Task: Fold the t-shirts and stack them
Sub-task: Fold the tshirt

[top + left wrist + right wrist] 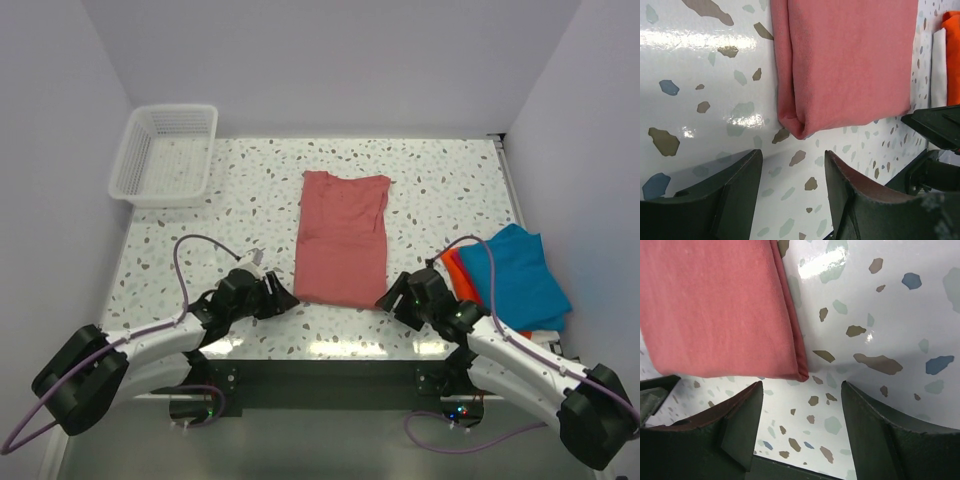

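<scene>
**Two open pincers by the red shirt**

Far on the left, at the back corner of the table (250, 200), sits a white basket (165, 153).

Next comes the left pincer (283, 298). It is low over the table, at the front. Its two fingers are apart and there is nothing between them. It sits just beside the front left corner of the red shirt (343, 238), but it does not touch the cloth.

The red shirt lies in the middle of the table. It is folded into a long shape and lies flat. One short end points to the back wall and the other points to the arms.

The right pincer (388, 297) is just beside the front right corner of the red shirt. Its fingers are apart too, and it holds nothing.

On the right side of the table is the orange shirt (455, 268). The blue shirt (520, 275) lies on top of it and hides most of it.
</scene>
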Motion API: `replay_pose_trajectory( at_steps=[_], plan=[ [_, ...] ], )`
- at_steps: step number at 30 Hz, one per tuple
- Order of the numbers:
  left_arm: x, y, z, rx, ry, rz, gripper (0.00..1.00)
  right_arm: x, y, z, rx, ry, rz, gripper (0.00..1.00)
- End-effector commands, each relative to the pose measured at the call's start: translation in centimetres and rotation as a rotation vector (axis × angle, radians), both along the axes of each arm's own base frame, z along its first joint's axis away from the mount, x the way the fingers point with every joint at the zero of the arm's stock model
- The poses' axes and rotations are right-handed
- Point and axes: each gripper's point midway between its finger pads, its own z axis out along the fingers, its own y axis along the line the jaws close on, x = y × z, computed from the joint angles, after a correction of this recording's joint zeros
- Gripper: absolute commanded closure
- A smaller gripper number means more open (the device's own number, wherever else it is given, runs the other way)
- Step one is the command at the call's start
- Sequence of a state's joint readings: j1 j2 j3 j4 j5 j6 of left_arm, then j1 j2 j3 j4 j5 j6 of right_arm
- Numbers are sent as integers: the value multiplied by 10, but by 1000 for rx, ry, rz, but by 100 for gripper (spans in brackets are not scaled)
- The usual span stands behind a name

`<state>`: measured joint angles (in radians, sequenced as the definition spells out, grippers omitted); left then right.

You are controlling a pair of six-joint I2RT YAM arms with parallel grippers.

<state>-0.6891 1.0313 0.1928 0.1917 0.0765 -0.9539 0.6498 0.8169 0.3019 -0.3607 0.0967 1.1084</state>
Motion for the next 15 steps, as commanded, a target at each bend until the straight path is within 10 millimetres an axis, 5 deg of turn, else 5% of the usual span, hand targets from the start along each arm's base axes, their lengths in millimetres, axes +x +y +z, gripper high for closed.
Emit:
replay_pose_trajectory(
  at_steps=[1,15],
  plan=[
    [7,-9,5,-82,-8,40,43,2,-1,-12,40,24,-95,33],
    [11,-8,-13,-95,32,103,42,0,1,-35,53,67,-127,56]
  ],
)
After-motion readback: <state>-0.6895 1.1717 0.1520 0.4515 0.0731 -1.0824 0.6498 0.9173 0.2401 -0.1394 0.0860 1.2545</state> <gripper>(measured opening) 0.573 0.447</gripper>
